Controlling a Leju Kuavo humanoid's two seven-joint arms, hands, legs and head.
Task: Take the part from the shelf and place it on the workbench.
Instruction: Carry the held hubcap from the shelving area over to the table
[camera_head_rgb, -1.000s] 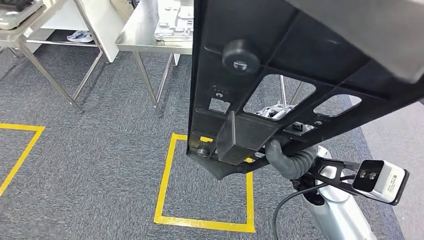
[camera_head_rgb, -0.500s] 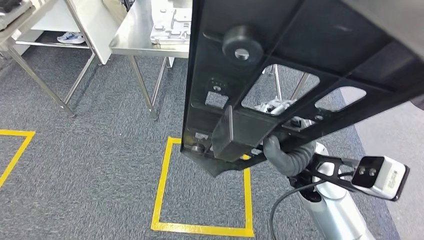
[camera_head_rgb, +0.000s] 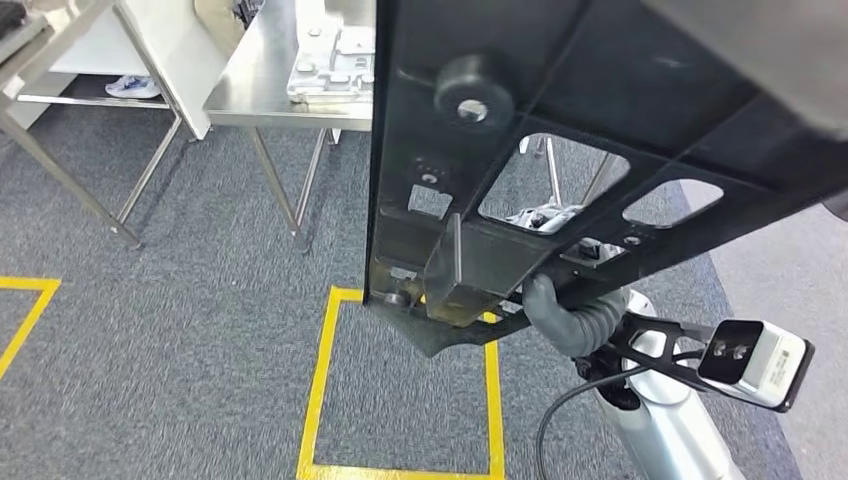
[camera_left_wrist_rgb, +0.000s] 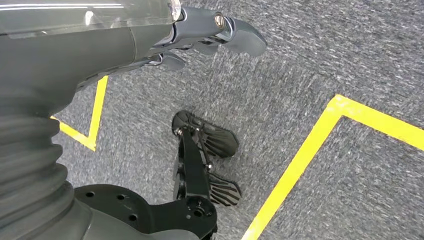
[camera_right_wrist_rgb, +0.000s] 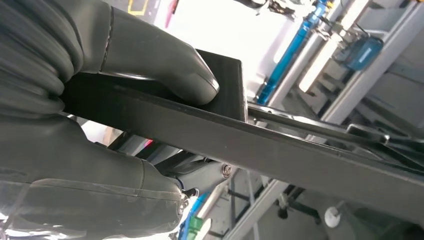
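A large black flat part (camera_head_rgb: 560, 150) with cut-out openings and a round knob is held up close in front of the head view, tilted. My right hand (camera_head_rgb: 572, 318) grips its lower edge from beneath. In the right wrist view the grey thumb (camera_right_wrist_rgb: 165, 65) presses on the part's edge (camera_right_wrist_rgb: 280, 150), with the other fingers wrapped under it. The steel workbench (camera_head_rgb: 255, 100) stands ahead at the upper left, with a light grey moulded piece (camera_head_rgb: 330, 62) lying on it. My left hand (camera_left_wrist_rgb: 210, 35) hangs over the carpet and holds nothing, its fingers loosely apart.
A yellow taped square (camera_head_rgb: 320, 385) marks the grey carpet just ahead. A second steel table frame (camera_head_rgb: 60, 170) stands at the far left, with another yellow line (camera_head_rgb: 25, 315) near it. The workbench legs (camera_head_rgb: 275, 190) reach the floor beyond the square.
The whole picture has shifted as the camera moved: workbench and yellow square slid left and down. The black part stays in my right hand's grip.
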